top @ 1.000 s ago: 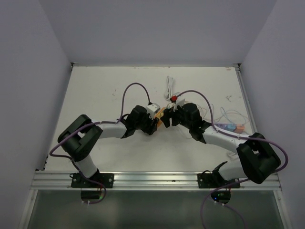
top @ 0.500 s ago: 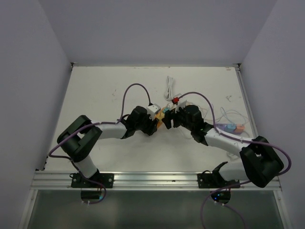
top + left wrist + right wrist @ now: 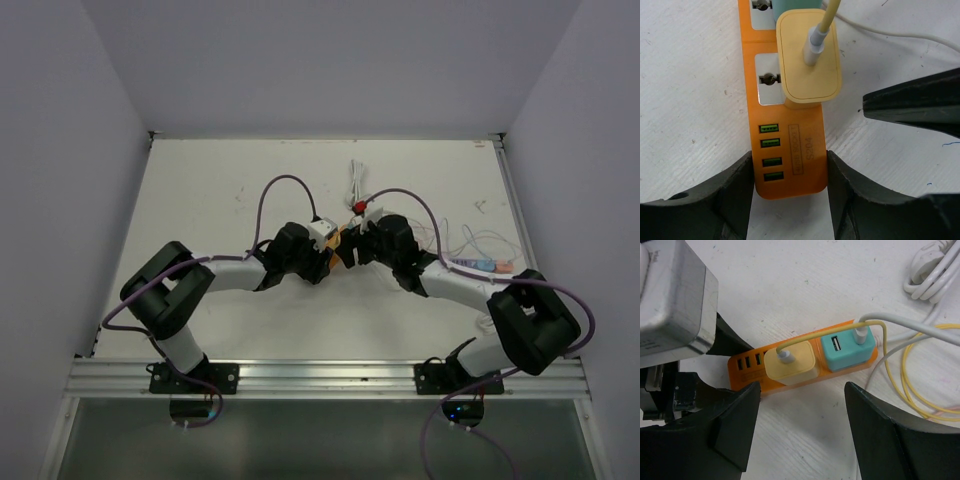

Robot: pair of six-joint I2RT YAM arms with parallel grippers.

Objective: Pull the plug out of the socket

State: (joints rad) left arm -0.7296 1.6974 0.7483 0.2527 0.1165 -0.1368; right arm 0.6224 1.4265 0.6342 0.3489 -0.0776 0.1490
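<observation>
Grey walls (image 3: 320,60) close in a white bench (image 3: 230,190) on three sides. The surface is scuffed and carries a few dark marks. Lighting is even, with no hard shadows.

Task status: not done. The yellow plug (image 3: 800,75) sits fully seated in the orange power strip (image 3: 800,185), in the socket next to the row of green USB ports. A teal plug (image 3: 847,347) occupies the next socket along, just beside it and also seated. The strip lies flat near the bench centre, between the two arms.

Left pincer (image 3: 788,165): pinching the USB end of the strip, one finger against each long side. Judged to be a hold-down so the strip stays put during the pull.

Right pincer (image 3: 802,389): spread wide, one finger on either side of the yellow plug and apart from it. No contact visible in the right wrist view. Judged to be lined up for the grasp.

Remaining: close on the yellow plug, then pull it straight out of the socket against the braced strip.

Other items: a yellow cable (image 3: 920,385) loops off the plug toward the right, and a coiled white cable (image 3: 930,270) lies near the far end of the strip.
</observation>
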